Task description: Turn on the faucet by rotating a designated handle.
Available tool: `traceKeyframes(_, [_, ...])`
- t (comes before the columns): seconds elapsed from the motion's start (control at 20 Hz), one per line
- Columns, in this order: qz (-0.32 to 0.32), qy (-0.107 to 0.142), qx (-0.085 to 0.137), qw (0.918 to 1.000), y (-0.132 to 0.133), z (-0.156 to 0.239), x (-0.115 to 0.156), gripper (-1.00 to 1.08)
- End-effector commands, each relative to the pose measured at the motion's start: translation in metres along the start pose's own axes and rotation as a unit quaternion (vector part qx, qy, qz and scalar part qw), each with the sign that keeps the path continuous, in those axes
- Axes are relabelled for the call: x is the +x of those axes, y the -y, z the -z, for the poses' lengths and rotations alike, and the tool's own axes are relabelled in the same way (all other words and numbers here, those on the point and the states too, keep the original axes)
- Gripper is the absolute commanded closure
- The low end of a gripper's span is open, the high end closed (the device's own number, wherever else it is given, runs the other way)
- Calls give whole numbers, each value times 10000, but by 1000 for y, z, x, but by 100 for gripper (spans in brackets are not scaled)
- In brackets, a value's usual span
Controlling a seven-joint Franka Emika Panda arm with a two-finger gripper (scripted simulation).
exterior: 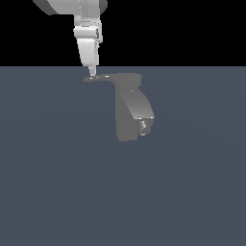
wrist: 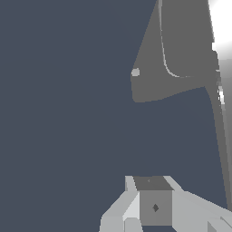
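Gripper at handle tip; you can't tell its jaw state.

Your gripper (exterior: pixel 90 72) hangs point-down, meeting the handle (exterior: pixel 98 78) at its narrow tip. From there the blade runs toward 3 o'clock into the faucet (exterior: pixel 130 108), spout nozzle (exterior: pixel 143 126) facing 5 o'clock.

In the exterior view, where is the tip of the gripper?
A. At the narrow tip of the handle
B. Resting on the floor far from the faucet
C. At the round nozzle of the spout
A: the gripper comes down onto the outer end of the handle, which projects from the faucet toward the exterior view's left.
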State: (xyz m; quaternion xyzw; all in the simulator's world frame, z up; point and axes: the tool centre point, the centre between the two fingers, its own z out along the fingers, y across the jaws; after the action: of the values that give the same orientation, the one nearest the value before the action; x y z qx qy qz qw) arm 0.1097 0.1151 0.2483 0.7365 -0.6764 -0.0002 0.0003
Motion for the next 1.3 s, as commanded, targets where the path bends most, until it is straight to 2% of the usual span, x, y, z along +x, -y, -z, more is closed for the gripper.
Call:
traceKeyframes(0.0, [-9, 0, 4, 10000, 0, 0, 0, 108])
traceKeyframes(1.25, [-5, 0, 2, 10000, -64, 0, -4, 108])
